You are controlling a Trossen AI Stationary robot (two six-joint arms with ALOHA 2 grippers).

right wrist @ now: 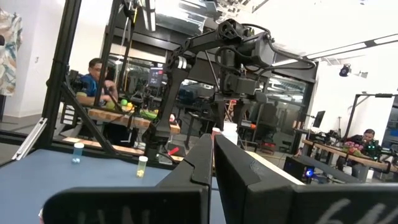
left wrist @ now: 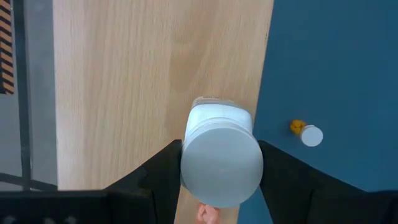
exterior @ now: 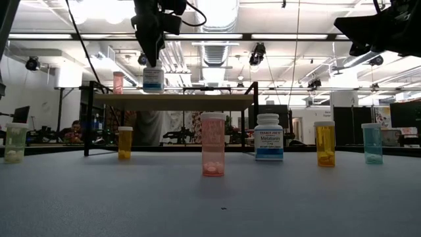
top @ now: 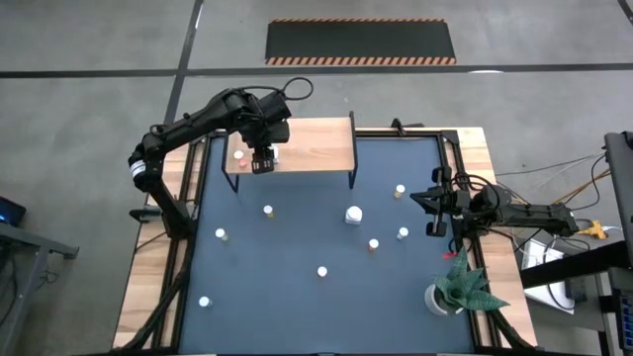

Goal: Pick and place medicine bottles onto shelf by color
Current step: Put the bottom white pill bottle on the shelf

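Observation:
A white medicine bottle (exterior: pixel 152 80) with a blue label stands upright on the left part of the wooden shelf (top: pixel 312 146), close to its near edge. My left gripper (left wrist: pixel 221 171) comes down on it from above and is shut on it. A pink bottle (exterior: pixel 118 82) stands farther left on the shelf. Several small bottles stand on the dark mat, among them a large white one (top: pixel 354 214), orange ones (exterior: pixel 125 143) and a pink one (exterior: pixel 212 153). My right gripper (top: pixel 435 210) waits shut at the table's right edge. My left gripper pinches the white bottle at its white cap (left wrist: pixel 188 163), one finger (left wrist: pixel 163 177) on each side of the cap. The fingers point down from above. The bottle stays upright, its base (exterior: pixel 152 90) on the shelf board as far as the low view shows.
A potted green plant (top: pixel 457 287) stands at the mat's near right corner. The shelf stands on thin black legs (exterior: pixel 87 122) at the mat's far edge. Most of the shelf board to the right of the gripper is bare. People sit at benches in the room behind.

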